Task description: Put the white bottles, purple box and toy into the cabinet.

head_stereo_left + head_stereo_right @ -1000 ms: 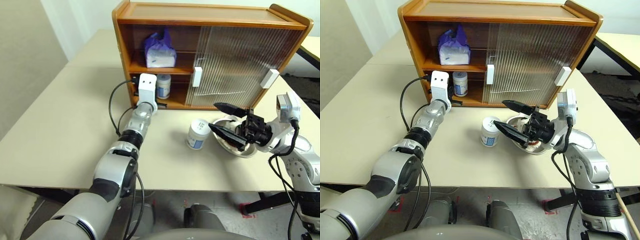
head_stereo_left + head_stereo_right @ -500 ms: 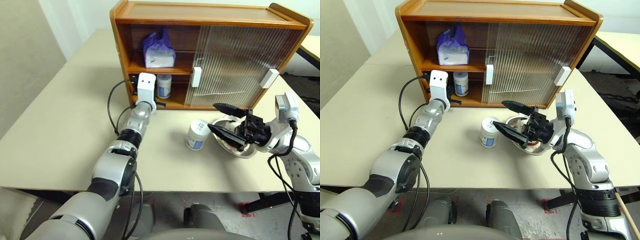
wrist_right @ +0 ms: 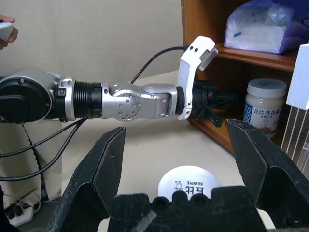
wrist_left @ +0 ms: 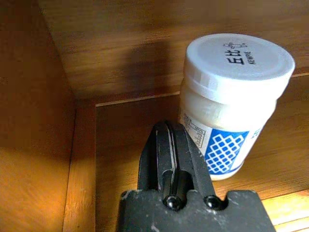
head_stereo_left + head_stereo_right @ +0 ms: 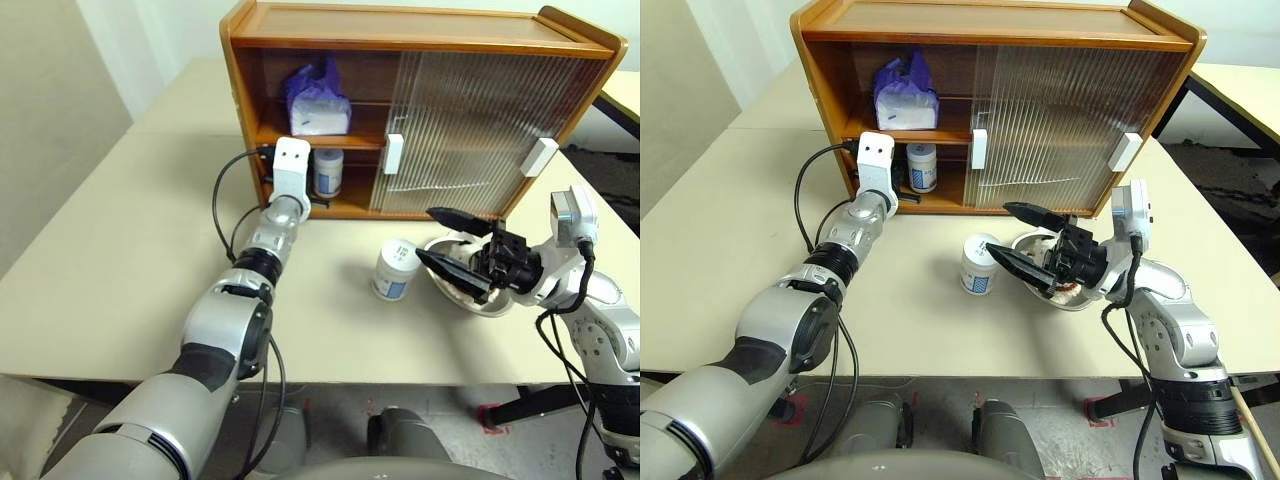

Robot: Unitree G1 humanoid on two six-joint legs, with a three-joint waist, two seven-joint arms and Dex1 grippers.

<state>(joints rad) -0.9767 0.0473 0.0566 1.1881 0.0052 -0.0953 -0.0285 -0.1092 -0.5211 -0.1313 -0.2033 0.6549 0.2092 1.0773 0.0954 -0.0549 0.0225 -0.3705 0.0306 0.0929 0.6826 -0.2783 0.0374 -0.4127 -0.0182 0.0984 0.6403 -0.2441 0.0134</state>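
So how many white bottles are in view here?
2. One bottle stands on the cabinet's lower shelf, beside the shut left gripper. The other bottle stands on the table, near the bowl. More could be hidden behind the ribbed doors.

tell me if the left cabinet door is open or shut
Open. The ribbed sliding door is pushed right, baring the purple tissue pack and a white jar on the shelves.

A broad cream-coloured surface stretches across the room, and a second one of the same colour butts against its far edge. Another pale tabletop on dark legs stands off to the right. Plain off-white walls rise behind. Below the near edge lies a grey floor with red tape marks. Light is even and soft.
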